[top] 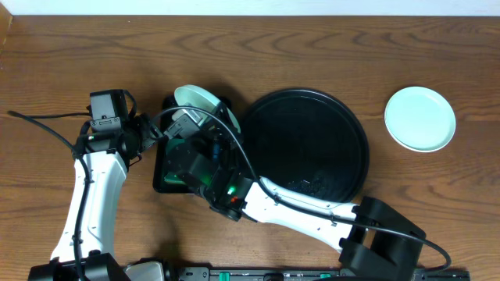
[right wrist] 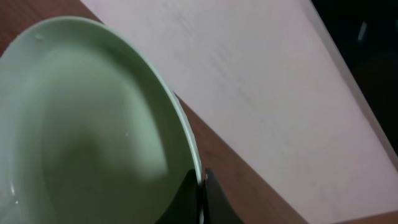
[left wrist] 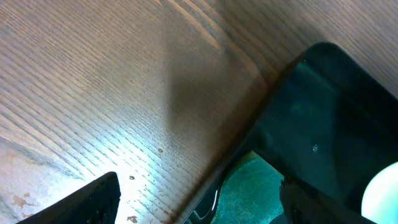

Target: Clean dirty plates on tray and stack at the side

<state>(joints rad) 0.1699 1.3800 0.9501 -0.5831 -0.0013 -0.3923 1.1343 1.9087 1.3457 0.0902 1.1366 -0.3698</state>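
Can't see most of rectangular tray under right arm. Can't identify specks on round tray. Seeing mint plate blurred, cropped left and bottom. Only catching fingers of left hand at bottom edge.

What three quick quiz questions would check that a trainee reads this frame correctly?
1. True or false: a plate lies on the round black tray.
2. Which gripper holds the tilted green plate by its rim? A the left gripper, B the right gripper.
3. Fill in: the flat plate rests on the table, to the round tray's ____ in the overhead view.
Key: 1 false; 2 B; 3 right.
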